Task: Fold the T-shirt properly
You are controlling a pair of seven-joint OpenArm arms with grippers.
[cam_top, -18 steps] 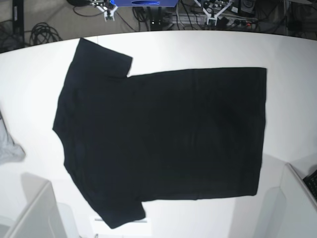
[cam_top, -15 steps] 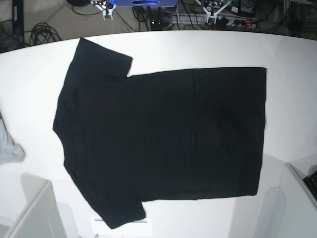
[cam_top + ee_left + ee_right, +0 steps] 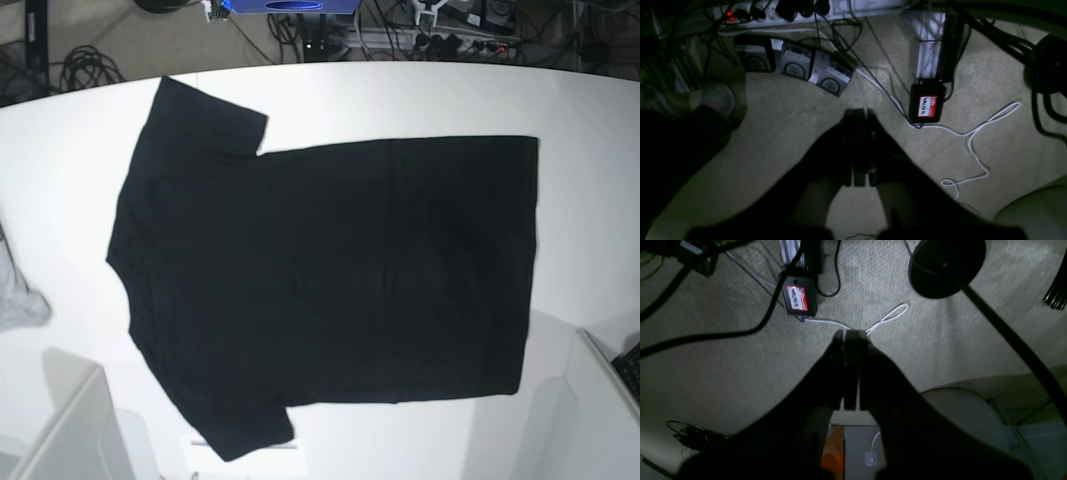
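Both arms hung off the bench, their wrist cameras looking down at the floor. The left gripper (image 3: 858, 115) appeared as a dark silhouette with its two fingers pressed together, nothing between them, above beige, finely ribbed carpet (image 3: 783, 133). Beyond its tips lay a small black box with a red-and-white label (image 3: 927, 104), a thin white cable (image 3: 973, 143) looping away from it, and a row of grey power bricks (image 3: 796, 63). The right gripper (image 3: 850, 335) was likewise pressed together and empty, pointing over the same carpet, with a round black stand base (image 3: 945, 266) farther off.

On the white bench (image 3: 70, 170), the large plain black short-sleeved cloth T-shirt (image 3: 330, 280) lay spread flat and smooth, sleeves toward the base view's left, straight hem toward its right. A crumpled light-grey cloth (image 3: 15, 295) sat at the left edge, apart from the shirt.
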